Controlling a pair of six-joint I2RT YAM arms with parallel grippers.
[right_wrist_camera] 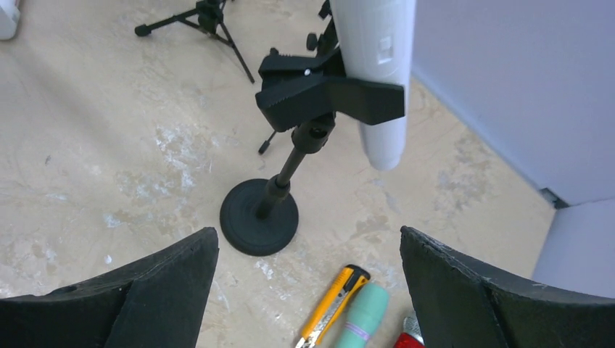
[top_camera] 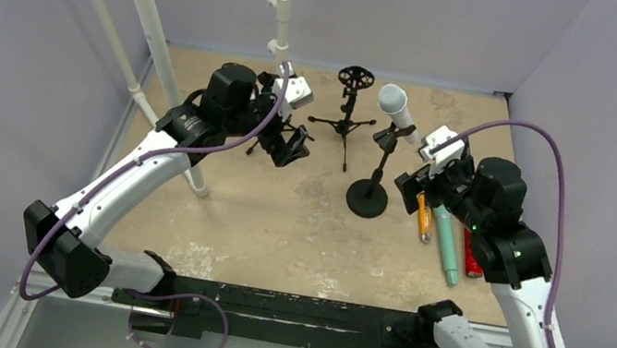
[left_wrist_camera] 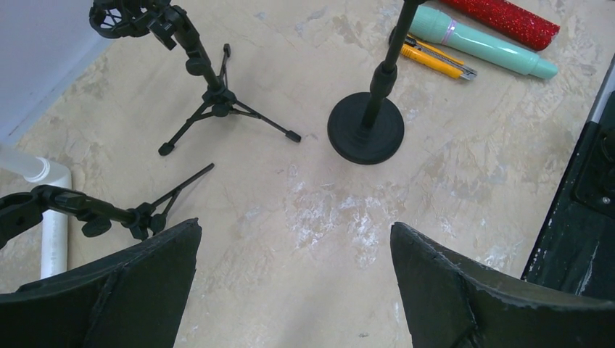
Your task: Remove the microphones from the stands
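Right wrist view: the right gripper [right_wrist_camera: 306, 235] hangs open and empty just short of the white microphone [right_wrist_camera: 377, 72]. The microphone sits tilted in the clamp of its round-based stand [right_wrist_camera: 259, 217], toward the counter's [right_wrist_camera: 87, 181] far edge, right of centre. The left gripper [top_camera: 293, 146], likewise open and holding nothing, hovers just left of the counter's centre, toward the back, beside a small tripod stand [top_camera: 347, 119], while a yellow utility knife [right_wrist_camera: 330, 304] and teal tube [right_wrist_camera: 362, 319] lie near the right edge.
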